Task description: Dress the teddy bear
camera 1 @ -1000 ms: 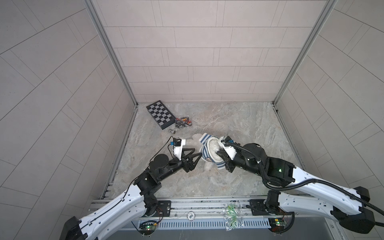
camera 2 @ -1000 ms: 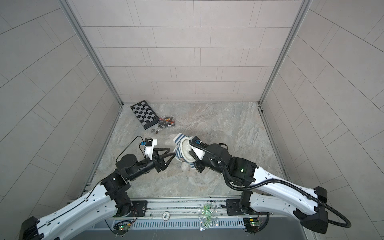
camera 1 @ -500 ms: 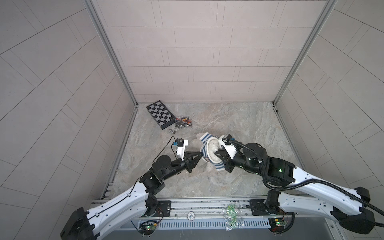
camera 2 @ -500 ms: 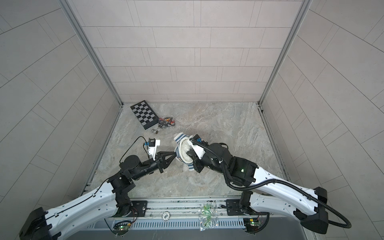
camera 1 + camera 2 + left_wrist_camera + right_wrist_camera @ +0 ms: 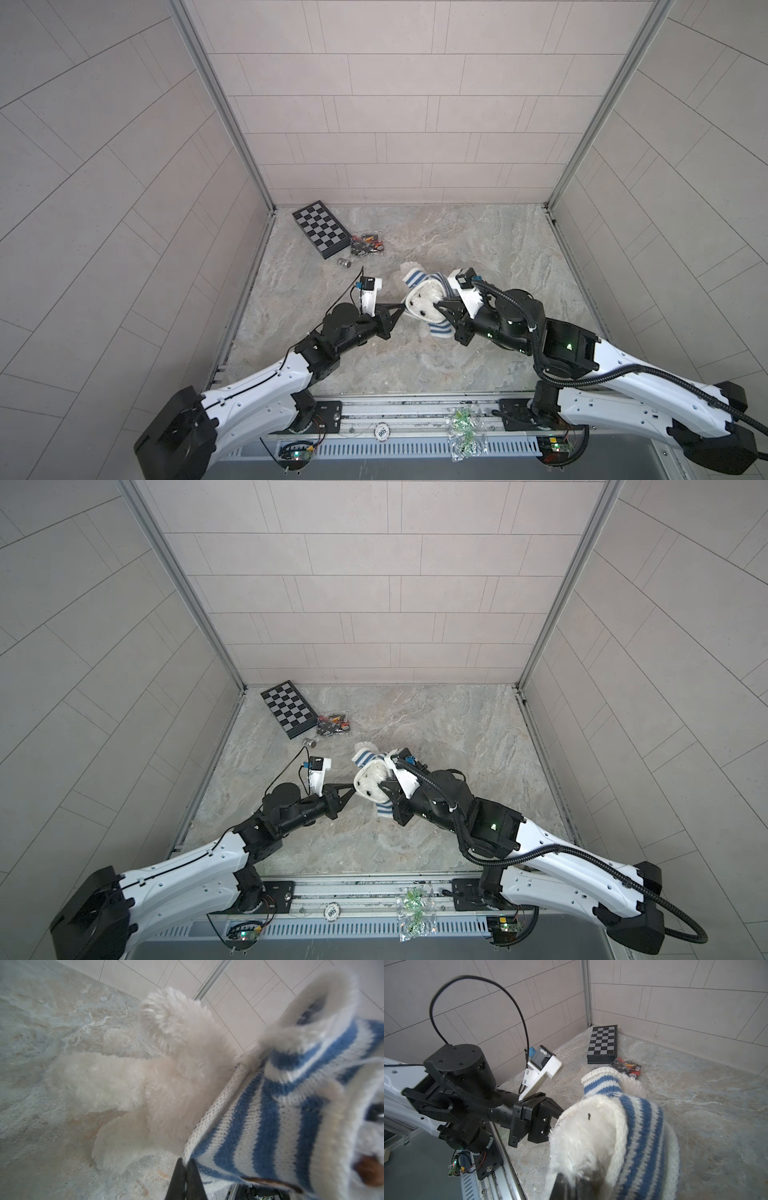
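Both top views: one teddy bear (image 5: 424, 300) sits at the middle of the table (image 5: 478, 249). One striped shirt (image 5: 439, 330) is around its head. It is between the left gripper (image 5: 401, 309) and the right gripper (image 5: 439, 311). One chessboard (image 5: 320, 228) lies in the far left corner. Beside it, one clear bag (image 5: 365, 245) holds small dark and red parts.

Left wrist view: the left gripper (image 5: 186, 1165) is pinched on the shirt's hem. The bear's body and legs are outside the shirt.

Right wrist view: the right gripper (image 5: 571, 1185) is closed in the bear's fur.
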Tool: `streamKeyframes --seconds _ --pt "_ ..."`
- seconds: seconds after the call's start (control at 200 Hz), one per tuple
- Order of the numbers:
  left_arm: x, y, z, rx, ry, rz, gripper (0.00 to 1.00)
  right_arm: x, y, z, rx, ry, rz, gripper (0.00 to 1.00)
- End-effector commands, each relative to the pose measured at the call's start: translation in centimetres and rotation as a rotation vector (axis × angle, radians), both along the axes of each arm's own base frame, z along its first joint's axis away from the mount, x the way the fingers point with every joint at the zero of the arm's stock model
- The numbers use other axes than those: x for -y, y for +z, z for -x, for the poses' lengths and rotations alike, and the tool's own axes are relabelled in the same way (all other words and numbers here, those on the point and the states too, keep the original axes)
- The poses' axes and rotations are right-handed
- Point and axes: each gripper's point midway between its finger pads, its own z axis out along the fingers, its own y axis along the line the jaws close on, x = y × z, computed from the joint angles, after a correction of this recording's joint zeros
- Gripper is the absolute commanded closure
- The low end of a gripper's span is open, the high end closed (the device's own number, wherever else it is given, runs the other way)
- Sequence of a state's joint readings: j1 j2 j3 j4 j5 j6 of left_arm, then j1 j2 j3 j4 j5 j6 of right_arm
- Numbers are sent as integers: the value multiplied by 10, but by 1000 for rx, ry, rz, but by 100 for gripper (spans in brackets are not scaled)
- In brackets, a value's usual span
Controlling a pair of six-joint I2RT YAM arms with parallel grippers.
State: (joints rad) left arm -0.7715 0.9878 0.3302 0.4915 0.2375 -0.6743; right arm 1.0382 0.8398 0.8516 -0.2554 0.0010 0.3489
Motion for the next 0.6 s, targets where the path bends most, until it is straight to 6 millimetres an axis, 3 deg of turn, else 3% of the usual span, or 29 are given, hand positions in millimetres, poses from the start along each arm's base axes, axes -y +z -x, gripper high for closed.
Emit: streamKeyframes --seconds 0.0,0.085,0.26,0.42,0.596 --pt "-2 -15 -13 -23 40 -50 100 3 48 0 52 -16 -191 100" --pt "3 0 -13 14 29 0 100 4 45 -4 38 -48 -201 100" --pt "1 29 5 125 36 13 67 23 38 -25 21 -225 -224 100" --pt "-3 45 29 167 37 49 45 35 39 -41 32 -351 -304 100" --pt "6 70 54 191 -16 143 40 34 44 -52 47 -412 -365 100"
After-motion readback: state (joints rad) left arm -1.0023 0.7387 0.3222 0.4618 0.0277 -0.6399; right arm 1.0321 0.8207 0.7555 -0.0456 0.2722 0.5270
